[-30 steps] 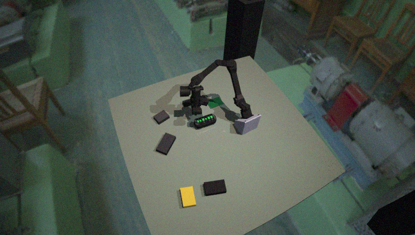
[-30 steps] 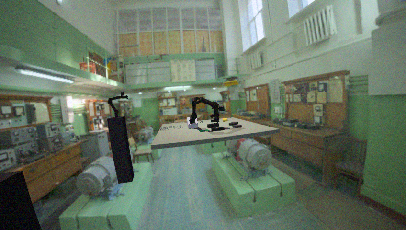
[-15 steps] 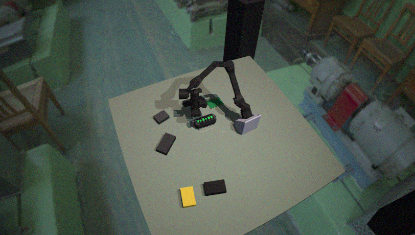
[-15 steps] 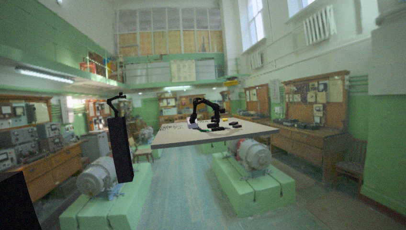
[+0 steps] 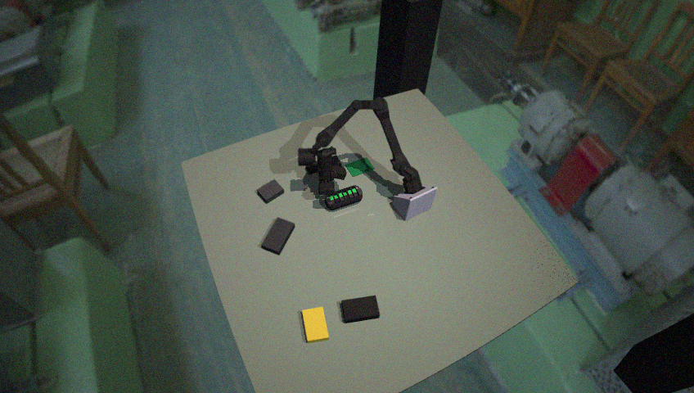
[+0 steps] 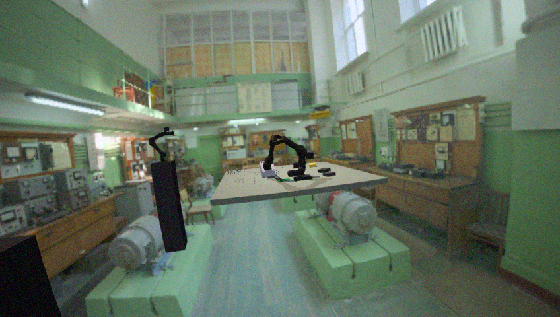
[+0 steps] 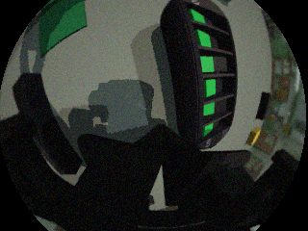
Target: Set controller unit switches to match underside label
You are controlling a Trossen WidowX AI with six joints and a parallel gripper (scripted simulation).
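Green walls and blurred machinery surround the pale bench where I have the arm reaching out from its lilac-grey wedge mount. My gripper points down with its fingers together, nothing between them, just beside one end of the controller unit. I can't tell whether the tips touch it. The unit sits on its base, switches up — six green patches show in a row along its top, but I can't read each rocker's tilt with confidence. The label underneath is out of sight. A green board lies near the unit. Two dark grey blocks, one small and one longer, lie apart from it. Farther off, a yellow block rests beside a black block — both lying flat.
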